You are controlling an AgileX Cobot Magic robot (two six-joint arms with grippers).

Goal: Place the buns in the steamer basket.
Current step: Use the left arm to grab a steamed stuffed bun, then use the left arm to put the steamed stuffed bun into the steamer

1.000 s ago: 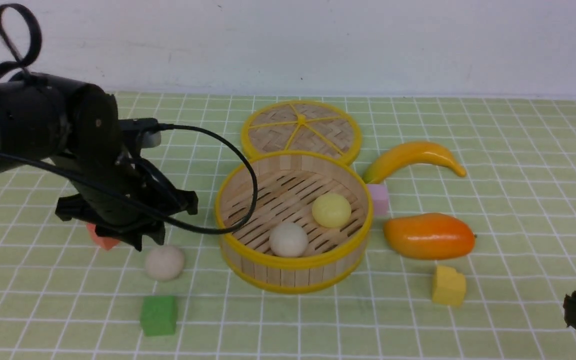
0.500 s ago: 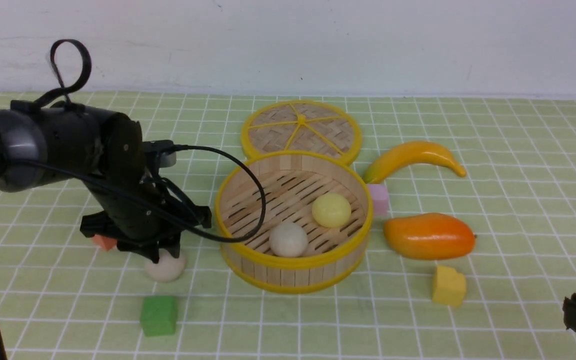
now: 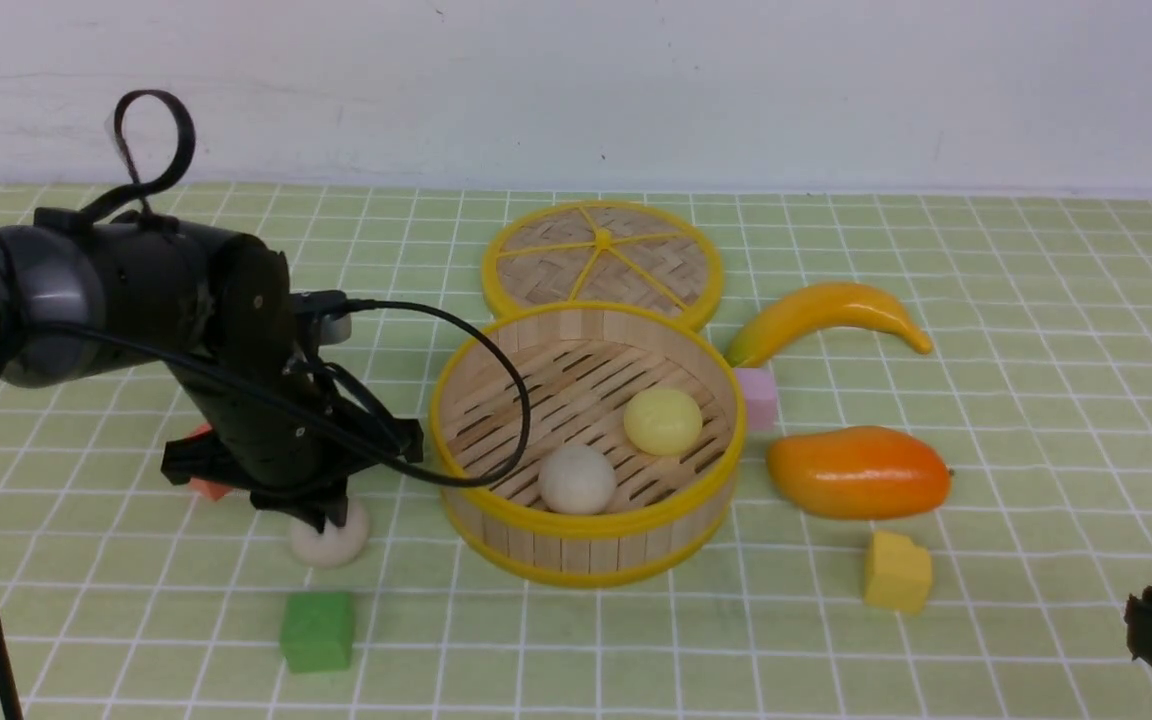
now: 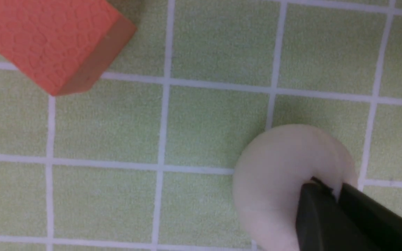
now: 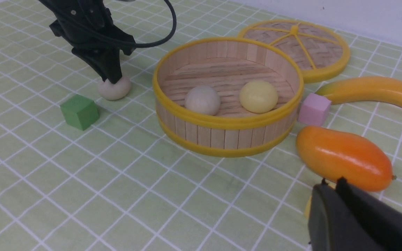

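Note:
The steamer basket (image 3: 586,540) stands mid-table and holds one beige bun (image 3: 577,479) and the pale yellow bun (image 3: 663,420). The other off-white bun (image 3: 331,545) lies on the cloth left of the basket. My left gripper (image 3: 334,518) points down with its jaws together, tips pinching the top of that bun (image 4: 277,181). The right wrist view also shows the basket (image 5: 222,134) and the loose bun (image 5: 114,90). My right gripper (image 5: 332,183) is shut and empty at the near right, in front of the mango.
The woven lid (image 3: 603,260) lies behind the basket. A banana (image 3: 826,315), pink cube (image 3: 758,397), mango (image 3: 858,472) and yellow cube (image 3: 897,572) lie right of it. A green cube (image 3: 317,630) and an orange-red cube (image 4: 51,42) flank the loose bun.
My left arm has moved right and down, bringing its open tips down onto the loose bun and closing them on its top. The buns, basket and right arm have not moved.

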